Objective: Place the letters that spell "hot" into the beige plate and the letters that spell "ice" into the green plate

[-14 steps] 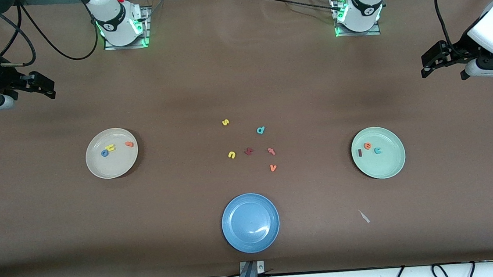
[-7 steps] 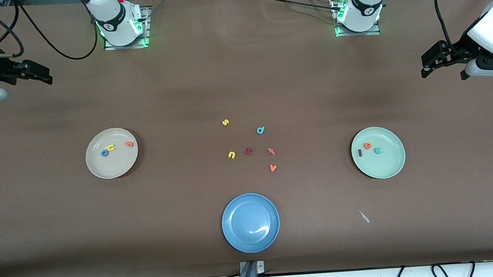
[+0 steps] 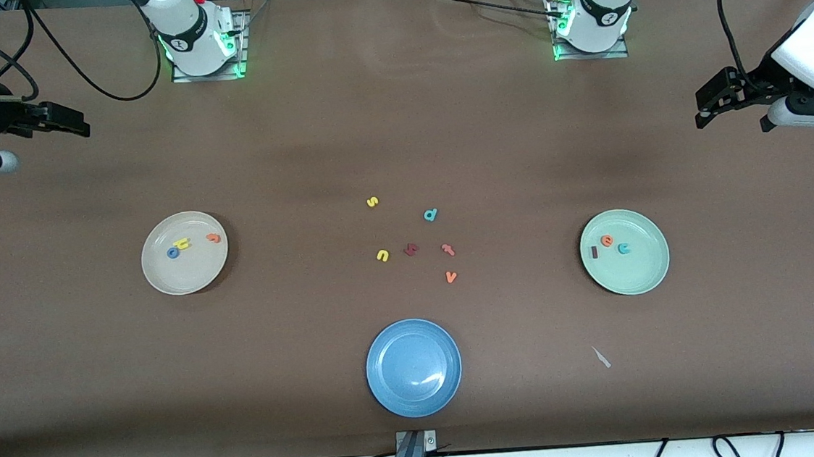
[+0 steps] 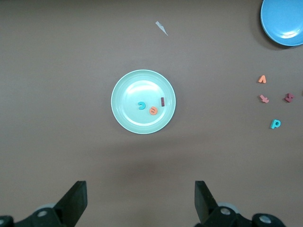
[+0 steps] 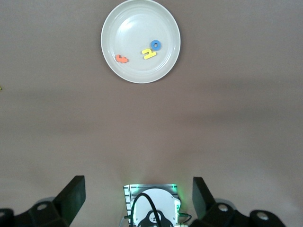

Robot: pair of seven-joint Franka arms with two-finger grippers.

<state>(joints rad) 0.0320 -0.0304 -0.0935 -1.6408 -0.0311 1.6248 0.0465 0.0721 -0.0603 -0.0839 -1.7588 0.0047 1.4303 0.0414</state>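
Note:
The beige plate [image 3: 186, 281] [image 5: 137, 26] lies toward the right arm's end and holds the yellow h [image 3: 181, 243] [image 5: 149, 54], blue o [image 3: 173, 253] [image 5: 155, 45] and orange t [image 3: 213, 237] [image 5: 121, 59]. The green plate [image 3: 637, 276] [image 4: 137, 85] lies toward the left arm's end with the dark red i [image 3: 594, 251] [image 4: 162, 101], orange e [image 3: 607, 240] [image 4: 153, 110] and teal c [image 3: 623, 248] [image 4: 141, 105] in it. My right gripper [image 3: 72, 128] [image 5: 138, 185] hangs open and empty over bare table at its end. My left gripper [image 3: 709, 103] [image 4: 140, 189] is likewise open and empty over its end.
Loose letters lie mid-table: yellow s [image 3: 372, 202], teal d [image 3: 431, 215], yellow n [image 3: 382, 256], a dark red letter [image 3: 411, 249], pinkish t [image 3: 448, 249], orange v [image 3: 451, 276]. A blue plate [image 3: 416, 395] sits nearest the front camera. A pale scrap [image 3: 601, 357] lies near the green plate.
The right gripper has drawn back toward the robots' side of the table and is still moving. The left arm and all letters have stayed put.

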